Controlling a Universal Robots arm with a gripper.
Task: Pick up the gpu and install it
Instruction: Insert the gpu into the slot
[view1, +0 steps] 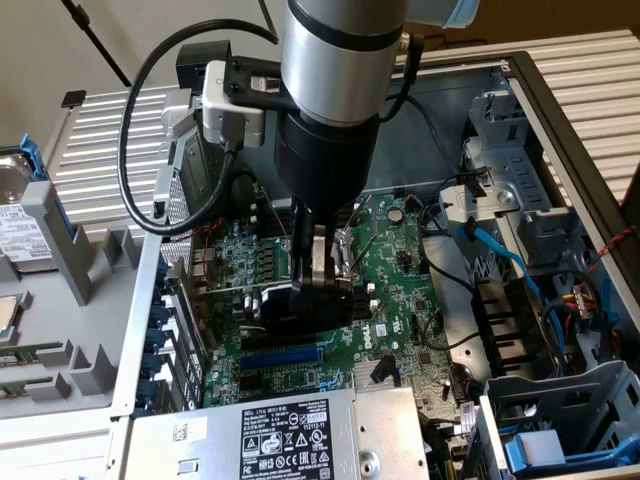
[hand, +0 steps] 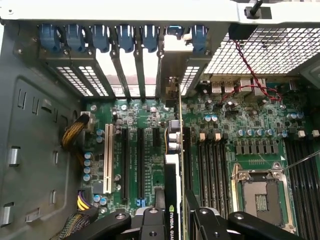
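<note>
- The gpu (view1: 275, 305) (hand: 171, 200) stands on its long edge inside the open computer case (view1: 560, 120), just over the motherboard (view1: 400, 260) (hand: 250, 125).
- In the wrist view the card is seen edge-on. It runs between the long black expansion slots (hand: 131, 165) and the row of memory slots (hand: 212, 165).
- Its silver end bracket (hand: 172, 70) reaches the case's rear wall, among the slot openings under the blue clips (hand: 100, 37).
- Whether the card's lower edge is seated in a slot cannot be told.
- The gripper (view1: 322, 285) (hand: 175, 222) sits directly above the card and clamps it. One finger (hand: 150, 220) is on each flat face, at the end away from the bracket, and the jaws are drawn in narrow against the card.
- The arm (view1: 340, 60) comes down from the top of the exterior view. Its wrist is upright and the gripper points straight down into the case.
- A small camera block (view1: 230, 105) with a looping black cable (view1: 130, 170) hangs off the wrist toward the exterior view's left.
- The empty processor socket (hand: 260, 192) lies beyond the memory slots.
- A labelled power supply (view1: 290, 435) fills the near end of the case, and a blue cable (view1: 500, 250) runs toward the drive bays on the exterior view's right.
</note>
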